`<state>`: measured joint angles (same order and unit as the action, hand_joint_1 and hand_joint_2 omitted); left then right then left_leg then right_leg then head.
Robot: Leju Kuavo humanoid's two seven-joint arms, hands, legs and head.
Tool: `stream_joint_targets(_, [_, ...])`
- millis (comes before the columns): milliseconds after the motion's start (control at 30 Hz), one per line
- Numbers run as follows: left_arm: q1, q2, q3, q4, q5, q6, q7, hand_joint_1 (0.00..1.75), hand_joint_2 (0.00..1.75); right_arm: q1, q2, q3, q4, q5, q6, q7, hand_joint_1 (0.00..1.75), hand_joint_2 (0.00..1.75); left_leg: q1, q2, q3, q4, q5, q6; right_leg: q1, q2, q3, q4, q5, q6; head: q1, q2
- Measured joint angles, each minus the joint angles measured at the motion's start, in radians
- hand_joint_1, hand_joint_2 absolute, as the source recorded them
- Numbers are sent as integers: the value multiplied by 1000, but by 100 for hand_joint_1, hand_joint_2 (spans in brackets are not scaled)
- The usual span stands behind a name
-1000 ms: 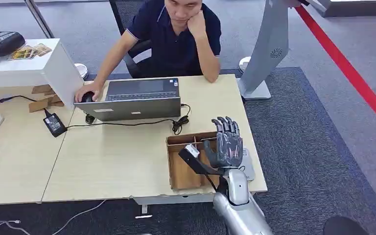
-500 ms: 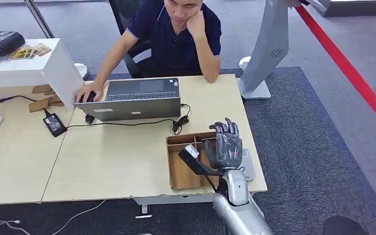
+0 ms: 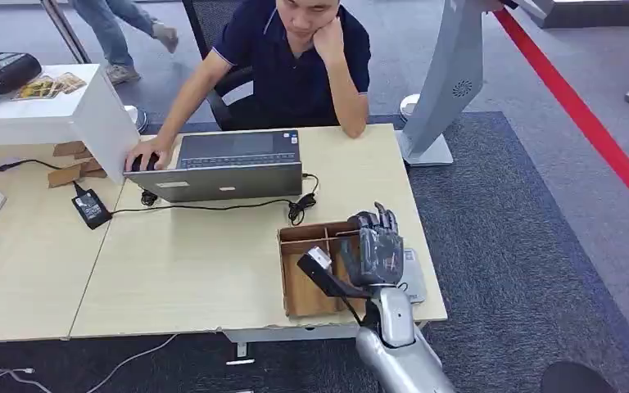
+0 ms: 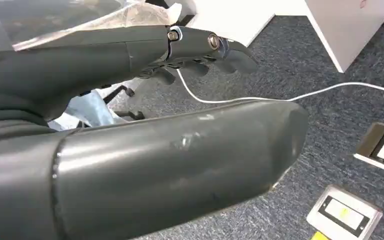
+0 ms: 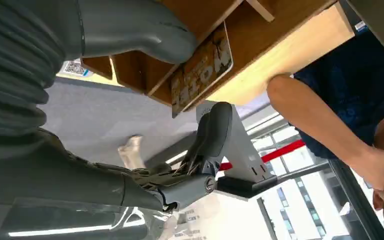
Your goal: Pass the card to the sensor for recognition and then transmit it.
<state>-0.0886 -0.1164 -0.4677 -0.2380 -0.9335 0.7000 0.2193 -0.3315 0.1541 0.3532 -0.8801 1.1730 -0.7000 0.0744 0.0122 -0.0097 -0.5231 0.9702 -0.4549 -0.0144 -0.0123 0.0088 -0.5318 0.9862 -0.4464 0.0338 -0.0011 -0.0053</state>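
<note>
Office floor with dark grey carpet (image 3: 500,246) and a red stripe (image 3: 590,123) running across it, plus a light wooden counter (image 3: 196,262) in the middle of everything. On the counter sits a grey laptop (image 3: 229,168), open, with a black power brick (image 3: 90,206) and cable off to its side. Person in a dark blue shirt (image 3: 295,61) sits behind the laptop, one hand on a mouse, the other propping up the chin. Off the counter's far right corner stands a grey kiosk-looking stand (image 3: 446,82).

Near the counter's front right corner there's a wooden divider box (image 3: 303,286) with several compartments. The right hand (image 3: 377,250) hangs right over that box, palm toward it, fingers pointing away from the robot. In the right wrist view the thumb (image 5: 145,30) is pressed against the card (image 5: 202,70), a brownish printed one standing on edge in a compartment of the box, with the darker fingers (image 5: 210,135) curled on the other side of it but not touching, so I can't tell if that's a real grip yet.

The left hand (image 4: 190,47) hangs low over carpet with a white cable (image 4: 280,95) and floor sockets (image 4: 345,212), fingers loosely apart, holding nothing.
</note>
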Motion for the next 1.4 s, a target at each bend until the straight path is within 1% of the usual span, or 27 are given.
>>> stream_joint_targets(100, [0, 0, 0, 0, 2, 0, 0, 0, 0, 0, 0, 5, 5, -3, 0, 2, 94, 175, 0, 0, 0, 0, 0, 0, 0, 0, 0, 0, 0, 0, 0, 0])
stream_joint_targets(133, [0, 0, 0, 0, 2, 0, 0, 0, 0, 0, 0, 6, 7, -5, 0, 2, 145, 175, 0, 0, 0, 0, 0, 0, 0, 0, 0, 0, 0, 0, 0, 0])
stream_joint_targets(167, [0, 0, 0, 0, 2, 0, 1, 0, 0, 1, 0, 7, 9, -6, 0, 2, 168, 175, 0, 0, 0, 0, 0, 0, 0, 0, 0, 0, 0, 0, 0, 0])
stream_joint_targets(200, [0, 0, 0, 0, 2, 0, 2, 0, 0, 1, 0, 7, 9, -7, 0, 2, 168, 175, 0, 0, 0, 0, 0, 0, 0, 0, 0, 0, 0, 0, 0, 0])
stream_joint_targets(233, [0, 0, 0, 0, 2, 0, 2, 0, 0, 1, 0, 7, 9, -8, 0, 2, 175, 175, 0, 0, 0, 0, 0, 0, 0, 0, 0, 0, 0, 0, 0, 0])
stream_joint_targets(433, [0, 0, 0, 0, 5, 0, 2, 0, 0, 1, 0, 8, 9, -13, 0, 0, 175, 175, 0, 0, 0, 0, 0, 0, 0, 0, 0, 0, 0, 0, 0, 0])
stream_joint_targets(767, [1, 0, 0, 0, 12, 0, 8, 0, 0, 11, 0, 6, 8, -14, 0, -31, 175, 175, 0, 0, 0, 0, 0, 0, 0, 0, 0, 0, 0, 0, 0, 0])
stream_joint_targets(933, [4, 1, 0, 0, 12, 0, 12, 0, 0, 33, 1, -10, -20, -8, -1, -77, 175, 175, 0, 0, 0, 0, 0, 0, 0, 0, 0, 0, 0, 0, 0, 0])
stream_joint_targets(967, [6, 2, 0, 0, 12, 0, 13, 0, 0, 37, 2, -16, -31, -10, -2, -91, 175, 175, 0, 0, 0, 0, 0, 0, 0, 0, 0, 0, 0, 0, 0, 0])
stream_joint_targets(1000, [8, 2, 1, 0, 12, 0, 15, 0, 0, 47, 3, -26, -51, -15, -2, -120, 175, 175, 0, 0, 0, 0, 0, 0, 0, 0, 0, 0, 0, 0, 0, 0])
stream_joint_targets(1100, [17, 5, 5, 0, 12, 0, 22, 0, 0, 76, 13, -65, -168, -50, -3, -202, 175, 175, 0, 0, 0, 0, 0, 0, 0, 0, -1, 0, 0, 0, 0, 0])
stream_joint_targets(1167, [21, 6, 14, 0, 15, 0, 25, 0, 0, 102, 25, -103, -302, -87, -5, -258, 175, 175, 0, 0, 0, 0, 0, 0, 0, 0, -1, 0, 0, 0, 0, 0])
stream_joint_targets(1233, [25, 8, 26, 0, 16, 0, 29, 0, 0, 128, 32, -139, -454, -132, -6, -266, 175, 175, 0, 0, 0, 0, 0, 0, 0, 0, -1, 0, 0, 0, 0, 0])
stream_joint_targets(1300, [30, 10, 36, 0, 13, 0, 30, 0, 0, 148, 29, -173, -590, -148, -10, -230, 175, 175, 0, 0, 0, 0, 0, 0, 0, 1, -1, 0, 0, 0, 0, 0])
stream_joint_targets(1400, [31, 10, 51, 0, 5, 0, 29, 0, 0, 189, 30, -224, -790, -199, -10, -231, 175, 175, 0, 0, 0, 0, -1, 0, 0, 1, -1, -1, 0, 0, 0, 0])
